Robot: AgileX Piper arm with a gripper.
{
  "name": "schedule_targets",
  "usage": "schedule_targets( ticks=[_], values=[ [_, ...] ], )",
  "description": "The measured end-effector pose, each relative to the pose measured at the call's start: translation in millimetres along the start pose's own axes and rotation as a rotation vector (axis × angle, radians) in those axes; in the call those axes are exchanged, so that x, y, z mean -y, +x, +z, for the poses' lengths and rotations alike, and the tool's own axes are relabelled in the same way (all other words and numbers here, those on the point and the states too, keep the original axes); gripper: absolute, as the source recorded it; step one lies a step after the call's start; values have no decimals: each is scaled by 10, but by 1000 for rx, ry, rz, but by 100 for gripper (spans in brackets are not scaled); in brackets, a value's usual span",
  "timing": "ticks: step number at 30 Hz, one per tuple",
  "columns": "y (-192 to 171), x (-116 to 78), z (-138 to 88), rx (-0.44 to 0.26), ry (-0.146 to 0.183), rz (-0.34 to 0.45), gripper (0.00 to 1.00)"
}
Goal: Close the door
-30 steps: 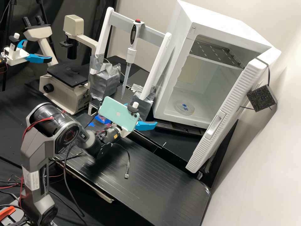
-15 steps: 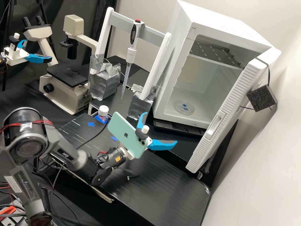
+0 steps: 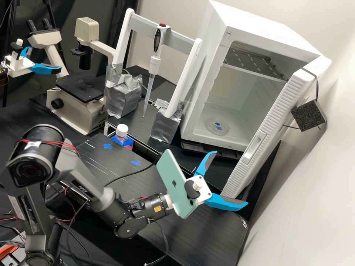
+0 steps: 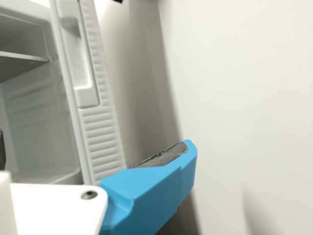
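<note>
The door (image 3: 269, 123) is partly hidden (by the hand (image 3: 231, 177)).

Tool (image 3: 230, 177) nearer the door (image 3: 275, 118)

Arm (image 3: 33, 218) bent, gripper (image 3: 232, 177) out to the right, fingers (image 3: 225, 203) spread.
Elbow (image 3: 33, 159) near left, raised; forearm (image 3: 85, 181) slopes down to wrist (image 3: 157, 207).

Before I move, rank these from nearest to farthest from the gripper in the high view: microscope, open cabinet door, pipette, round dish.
1. Open cabinet door, just beside the gripper.
2. Round dish, on the floor inside the cabinet.
3. Pipette, on its stand, left of the cabinet.
4. Microscope, left of the pipette.
</note>
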State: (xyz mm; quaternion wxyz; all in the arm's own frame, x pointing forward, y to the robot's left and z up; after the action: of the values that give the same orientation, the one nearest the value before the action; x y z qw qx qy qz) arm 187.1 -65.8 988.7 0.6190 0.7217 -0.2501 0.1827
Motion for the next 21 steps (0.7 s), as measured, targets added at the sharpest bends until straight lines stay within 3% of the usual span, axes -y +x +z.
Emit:
schedule_targets(
  ticks=[8,13,21],
  values=[
    [436,196,167,-17,-10,-58,100],
    [526,242,252,-8,-6,-76,100],
    [619,324,160,-60,19,-125,100]
  ],
)
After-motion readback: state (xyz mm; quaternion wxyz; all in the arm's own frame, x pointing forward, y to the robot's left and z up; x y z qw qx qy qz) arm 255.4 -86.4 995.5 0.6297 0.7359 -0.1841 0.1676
